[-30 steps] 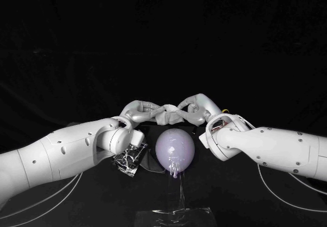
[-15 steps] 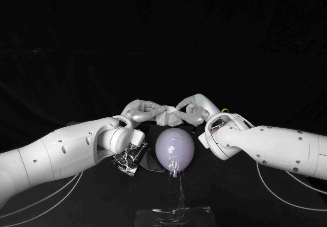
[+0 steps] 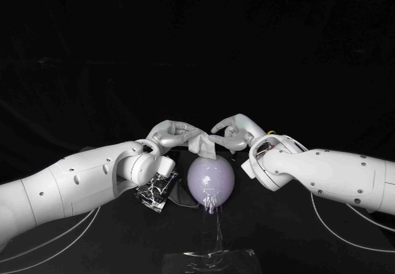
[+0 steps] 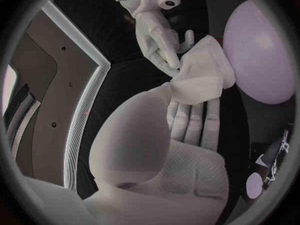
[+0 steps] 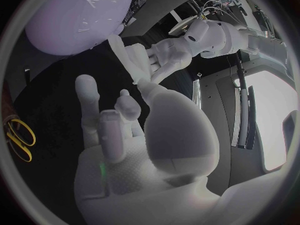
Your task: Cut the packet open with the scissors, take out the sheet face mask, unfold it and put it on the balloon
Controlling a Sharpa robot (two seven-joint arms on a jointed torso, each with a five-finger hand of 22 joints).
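Observation:
A pale purple balloon (image 3: pixel 210 178) stands upright on a thin clear stand (image 3: pixel 216 251) at the table's middle. Just above its top hangs the folded white sheet face mask (image 3: pixel 204 146), which my left hand (image 3: pixel 173 134) pinches at its upper edge. In the left wrist view the mask (image 4: pixel 201 74) lies against my left fingertips beside the balloon (image 4: pixel 259 55). My right hand (image 3: pixel 234 130) hovers close on the other side with fingers spread; one fingertip (image 4: pixel 174 64) touches the mask's edge. The cut black and silver packet (image 3: pixel 156 192) lies on the table under my left wrist.
The yellow-handled scissors (image 5: pixel 17 137) lie on the black table beneath my right wrist. Both forearms close in on the balloon from either side. The stand's clear base (image 3: pixel 210 261) sits near the table's front edge.
The mask was bunched between both hands; now it hangs lower from my left hand, drooping onto the balloon's top. Both hands have stayed at about the same height and the right has drawn a little apart.

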